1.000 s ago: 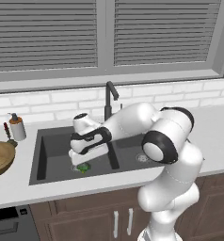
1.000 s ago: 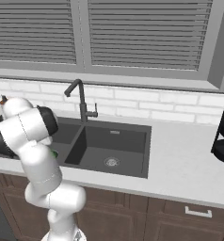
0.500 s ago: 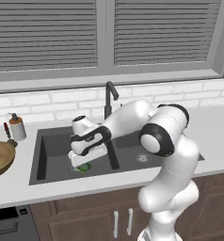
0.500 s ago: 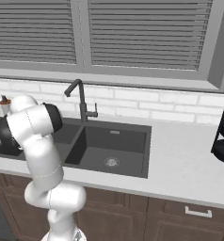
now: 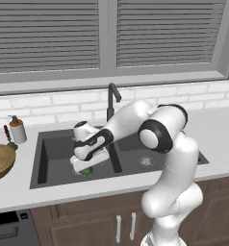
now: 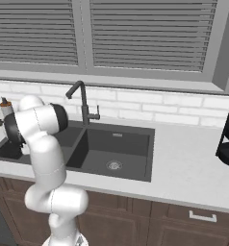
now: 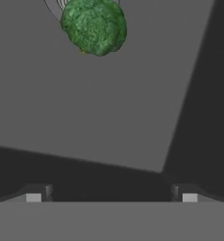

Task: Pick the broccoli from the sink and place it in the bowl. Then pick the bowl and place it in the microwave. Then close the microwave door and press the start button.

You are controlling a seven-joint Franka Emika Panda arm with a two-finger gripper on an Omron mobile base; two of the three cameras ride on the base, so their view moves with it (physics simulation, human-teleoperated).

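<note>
End effector [image 7: 111,195] is spread wide with nothing between the tips, hanging low inside the left basin of the sink [image 5: 54,158]. The broccoli [image 7: 94,26] lies on the basin floor further ahead of the tips, not touching them, partly covering the steel drain [image 7: 55,7]. From the left base view a bit of green peeks out right under the hand.

Home kitchen, double-basin sink [image 6: 111,149] with faucet [image 6: 82,102], grey counter [image 6: 184,168], wood cabinets [image 6: 184,226], blinded window [image 6: 145,33]
</note>
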